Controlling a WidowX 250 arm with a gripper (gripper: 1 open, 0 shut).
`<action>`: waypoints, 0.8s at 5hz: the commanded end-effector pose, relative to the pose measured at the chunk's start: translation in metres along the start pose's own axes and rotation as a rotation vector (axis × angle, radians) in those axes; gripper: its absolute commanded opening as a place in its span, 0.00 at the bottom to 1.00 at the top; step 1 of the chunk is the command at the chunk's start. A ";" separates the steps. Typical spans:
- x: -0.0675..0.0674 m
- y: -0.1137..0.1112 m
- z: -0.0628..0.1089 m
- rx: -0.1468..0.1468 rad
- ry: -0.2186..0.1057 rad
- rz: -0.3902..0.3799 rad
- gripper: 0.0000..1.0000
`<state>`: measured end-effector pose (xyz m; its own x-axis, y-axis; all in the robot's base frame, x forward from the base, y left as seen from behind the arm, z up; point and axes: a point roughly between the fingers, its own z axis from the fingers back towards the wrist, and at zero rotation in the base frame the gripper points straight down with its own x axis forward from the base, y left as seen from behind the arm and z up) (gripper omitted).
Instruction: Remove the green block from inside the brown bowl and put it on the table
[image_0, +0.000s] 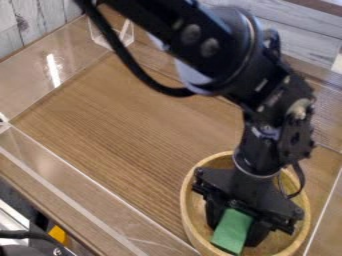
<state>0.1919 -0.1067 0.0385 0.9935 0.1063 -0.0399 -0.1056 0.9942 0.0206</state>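
Claw (241, 218) down inside the brown bowl (191, 212), closed on the green block (230, 231); its near end projects from between the dark fingers. Block within the rim, over the bowl floor; whether it touches the floor cannot be told. Step in hand, as judged: grip taken, lift due. Next move: raise the block above the rim before any sideways travel, then lower it onto the bench (127, 125) and release.

Edges: thick rim surrounds block and fingers, the likeliest snag if travel starts low. Acrylic wall (83, 180) runs along the lower left of the view, near the bowl. Room: wood grain extends up and left of the bowl, inside the walls; set-down there seems best, well in from the acrylic.
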 end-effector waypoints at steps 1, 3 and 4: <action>0.013 0.000 0.030 -0.046 -0.061 0.017 0.00; 0.022 0.004 0.093 -0.079 -0.105 0.088 0.00; 0.026 0.007 0.118 -0.093 -0.123 0.121 0.00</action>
<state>0.2161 -0.0978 0.1410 0.9745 0.2217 0.0361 -0.2202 0.9746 -0.0414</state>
